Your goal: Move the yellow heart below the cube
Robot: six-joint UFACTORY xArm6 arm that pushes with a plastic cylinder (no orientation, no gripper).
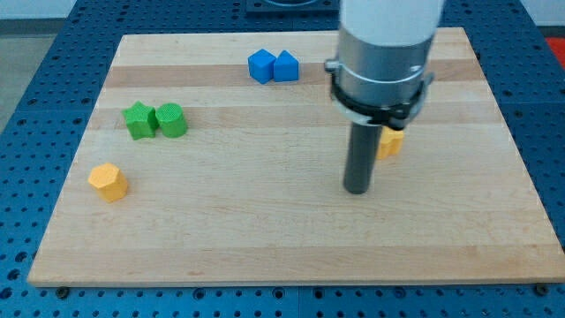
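Note:
My tip (357, 188) rests on the board right of centre. A yellow block (391, 142) lies just up and to the right of it, partly hidden behind the rod, so I cannot make out its shape. A second yellow block (109, 182), hexagonal, lies far off at the view's left. Two blue blocks touch side by side at the top centre: a cube-like one (260, 66) and one with a pointed top (286, 66). The tip touches no block that I can see.
A green star (139, 121) and a green cylinder (171, 120) sit touching at the left. The wooden board (265, 247) ends near the view's bottom and right, with blue perforated table beyond. The arm's wide white body (384, 53) hides part of the board's top right.

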